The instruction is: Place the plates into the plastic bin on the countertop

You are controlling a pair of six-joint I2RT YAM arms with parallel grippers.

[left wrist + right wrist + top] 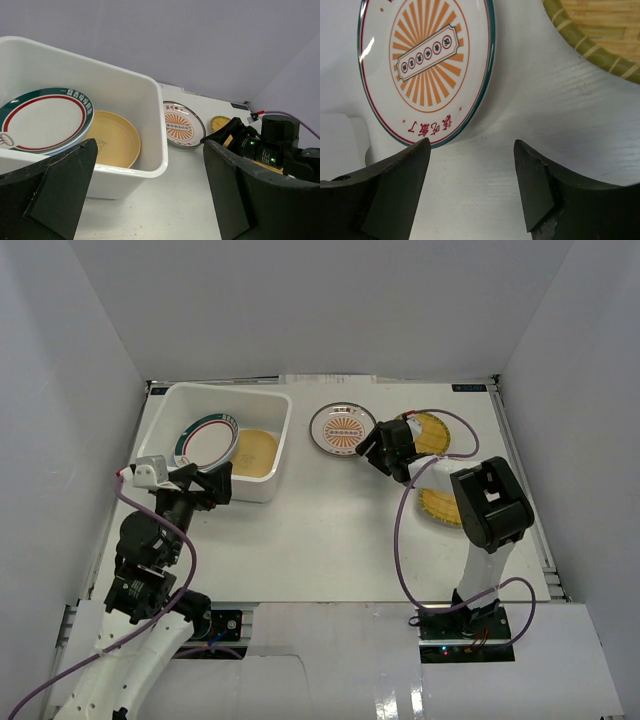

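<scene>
The white plastic bin (270, 400) stands at the back left of the white countertop (330, 530). In it lie the green-red rimmed plate (205, 439), resting on a blue edge, and the yellow-orange plate (257, 452); both show in the left wrist view, the rimmed plate (42, 120) and the yellow-orange plate (112, 140). The sunburst plate (340, 428) lies on the counter right of the bin, also in the right wrist view (425, 65). Two woven yellow plates lie right: a far plate (432, 432) and a near plate (438, 506). My right gripper (472, 150) is open, just beside the sunburst plate's rim. My left gripper (150, 150) is open by the bin's near wall.
Grey walls (80, 350) close in the countertop on three sides. A purple cable (400, 540) loops over the counter from my right arm. The right arm's body (488, 505) hangs over the near woven plate.
</scene>
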